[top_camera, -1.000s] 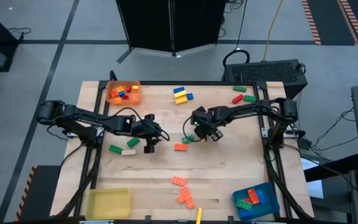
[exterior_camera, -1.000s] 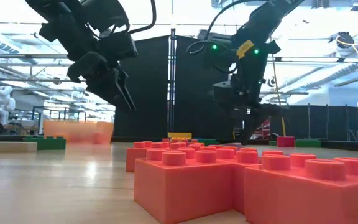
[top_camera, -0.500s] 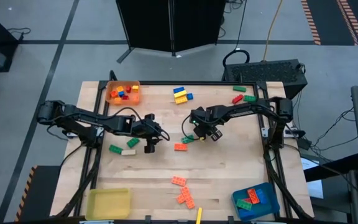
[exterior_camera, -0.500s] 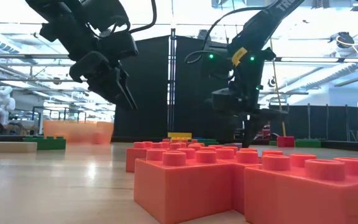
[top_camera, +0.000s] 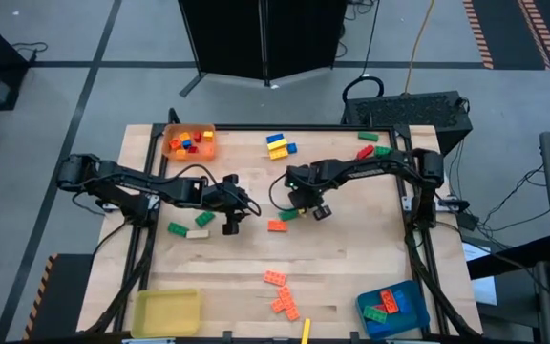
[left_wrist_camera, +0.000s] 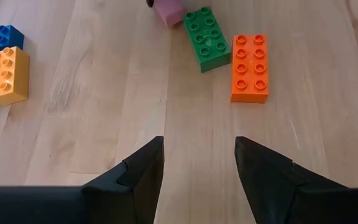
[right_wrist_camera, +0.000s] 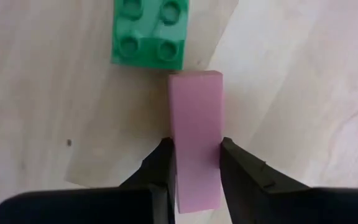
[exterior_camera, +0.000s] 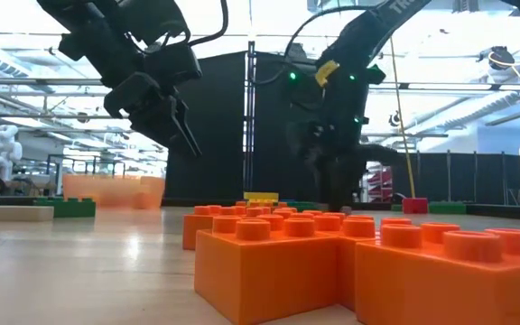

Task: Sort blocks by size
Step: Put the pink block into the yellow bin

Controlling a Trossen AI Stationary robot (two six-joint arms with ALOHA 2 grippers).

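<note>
My right gripper (right_wrist_camera: 196, 163) is at mid-table, pointing down, shut on a pink block (right_wrist_camera: 195, 106) that shows a smooth face. Just beyond it lies a green block (right_wrist_camera: 149, 31) with its studs up. In the left wrist view the same green block (left_wrist_camera: 207, 38) lies next to an orange eight-stud block (left_wrist_camera: 250, 67). My left gripper (left_wrist_camera: 197, 163) hangs open above bare wood to the left of them, holding nothing. In the high view my right gripper (top_camera: 299, 204) stands over the green block (top_camera: 287, 215). My right gripper pinches the pink block's two long sides (right_wrist_camera: 194, 146) between its two fingers, toward one end of the block. The fingers come from above, pointing down, and lie across it. Whether the block is clear of the table I cannot tell.
An orange tray (top_camera: 172, 151) with small blocks stands far left, a yellow tray (top_camera: 165, 311) near left, a blue tray (top_camera: 404, 320) near right. Loose blocks: yellow and blue (top_camera: 277, 145), red and green (top_camera: 370, 145), green and cream (top_camera: 189, 229), orange (top_camera: 280, 291).
My right gripper has moved a little toward the table's left edge, rolled at the wrist and shut on the pink block.
</note>
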